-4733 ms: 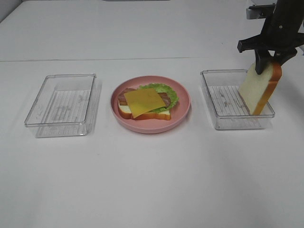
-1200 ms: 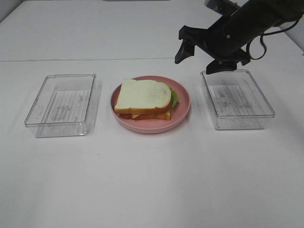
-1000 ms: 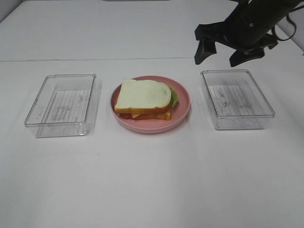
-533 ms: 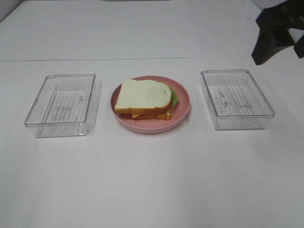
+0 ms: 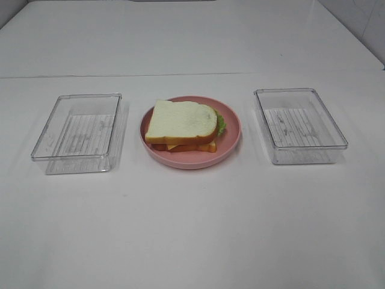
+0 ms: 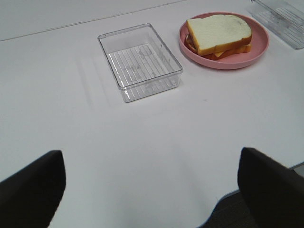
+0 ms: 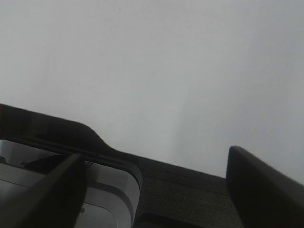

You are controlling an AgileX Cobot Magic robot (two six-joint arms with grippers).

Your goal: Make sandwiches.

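One finished sandwich [image 5: 180,123] lies on the pink plate [image 5: 233,137] at mid-table, a white bread slice on top, with lettuce and cheese peeking from its right and lower edges. The left wrist view also shows the sandwich [image 6: 218,33] on the plate [image 6: 259,47]. Neither arm appears in the exterior view. My left gripper [image 6: 152,190] hangs open and empty over the near left part of the table, well away from the plate. In its own view my right gripper [image 7: 156,178] is open and empty, facing only a blank white surface.
A clear plastic tray [image 5: 78,129] stands left of the plate and another clear tray [image 5: 301,123] right of it, both empty. The left tray [image 6: 140,61] is the closest thing to my left gripper. The table's near edge [image 6: 223,197] shows beside the left fingers.
The bread slice my right gripper held over the right tray now tops the sandwich. Over the last second the right arm pulled away to the upper right, out of the exterior view.
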